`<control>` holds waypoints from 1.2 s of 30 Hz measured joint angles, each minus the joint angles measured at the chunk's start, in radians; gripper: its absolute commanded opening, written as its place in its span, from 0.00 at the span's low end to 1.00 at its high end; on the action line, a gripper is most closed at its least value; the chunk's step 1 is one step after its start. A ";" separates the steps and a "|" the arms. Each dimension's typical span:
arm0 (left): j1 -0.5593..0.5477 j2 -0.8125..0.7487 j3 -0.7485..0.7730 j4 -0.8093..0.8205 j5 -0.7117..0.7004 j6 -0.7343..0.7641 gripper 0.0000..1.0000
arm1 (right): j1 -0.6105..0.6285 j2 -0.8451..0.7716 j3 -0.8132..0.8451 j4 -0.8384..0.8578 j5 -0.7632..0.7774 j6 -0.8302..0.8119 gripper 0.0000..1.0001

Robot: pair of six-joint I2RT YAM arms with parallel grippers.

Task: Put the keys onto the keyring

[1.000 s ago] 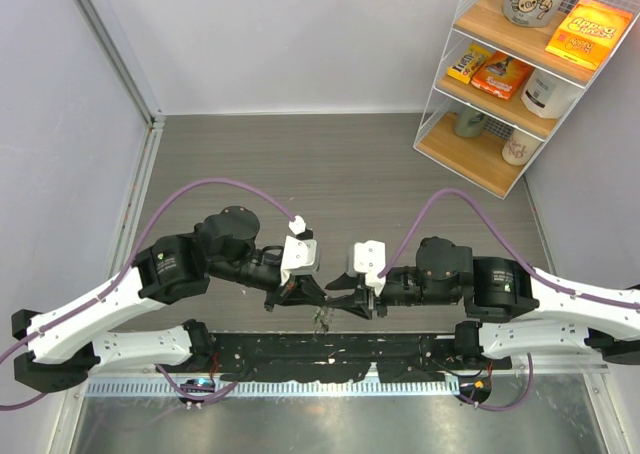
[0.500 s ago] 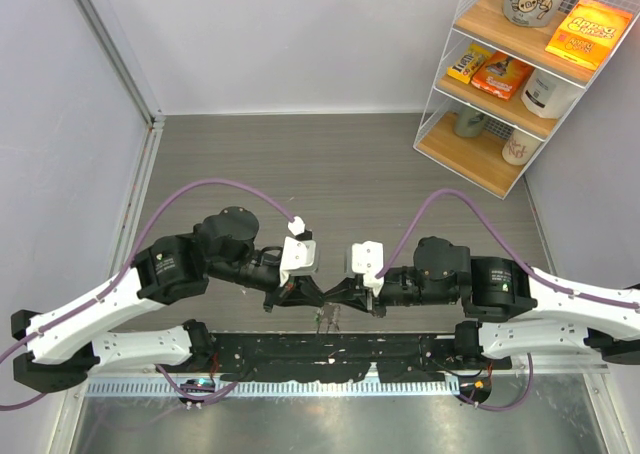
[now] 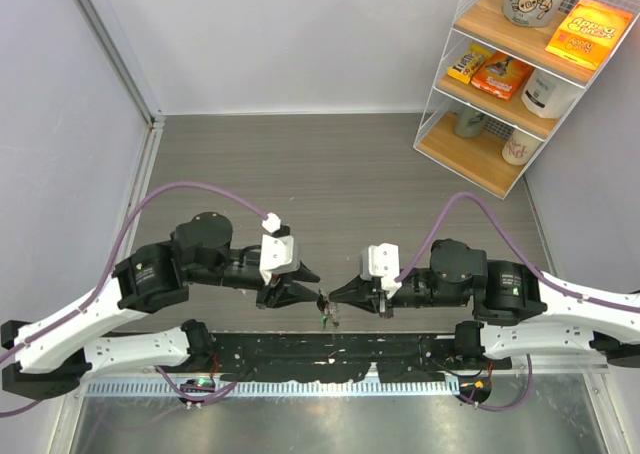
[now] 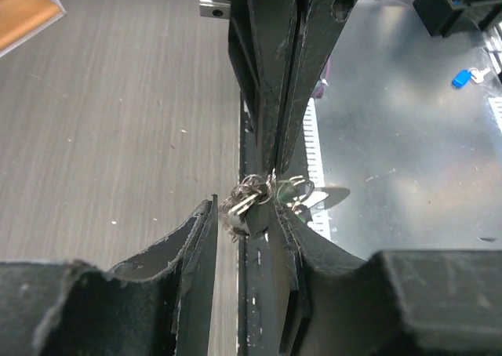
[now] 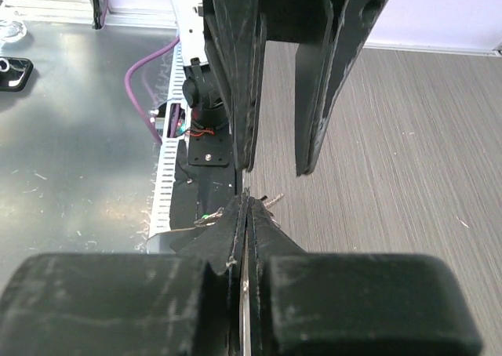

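The keyring [image 4: 296, 190], a thin silvery loop with a small green piece, hangs with a bunch of tiny silver keys [image 4: 243, 197] between the two grippers at the table's near edge. From above the bunch [image 3: 328, 314] is a small glint. My right gripper [image 5: 246, 199] is shut, with thin metal of the keyring pinched at its tips; it also shows in the top view [image 3: 336, 296]. My left gripper [image 4: 243, 211] is open, one finger on each side of the bunch, and faces the right one tip to tip [image 3: 316, 299]. A key tip [image 5: 271, 202] pokes out beside the right fingers.
A white wire shelf [image 3: 510, 74] with boxes and mugs stands at the back right. A black base strip [image 3: 330, 354] and a metal plate [image 4: 408, 152] run along the near edge. A small blue item [image 4: 463, 78] lies on the plate. A wall rail [image 3: 120, 54] borders the left.
Both wrists have drawn outward, the left to the left and the right to the right. The fingertips no longer meet over the key bunch, which sits about as high as before.
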 measured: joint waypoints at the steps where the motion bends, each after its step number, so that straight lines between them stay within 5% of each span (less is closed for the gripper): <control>1: 0.000 -0.018 -0.009 0.013 -0.011 0.000 0.38 | 0.000 -0.004 -0.001 0.000 0.000 0.000 0.05; 36: 0.000 -0.041 -0.116 0.200 0.046 -0.043 0.20 | 0.000 -0.062 -0.050 0.183 -0.001 0.000 0.05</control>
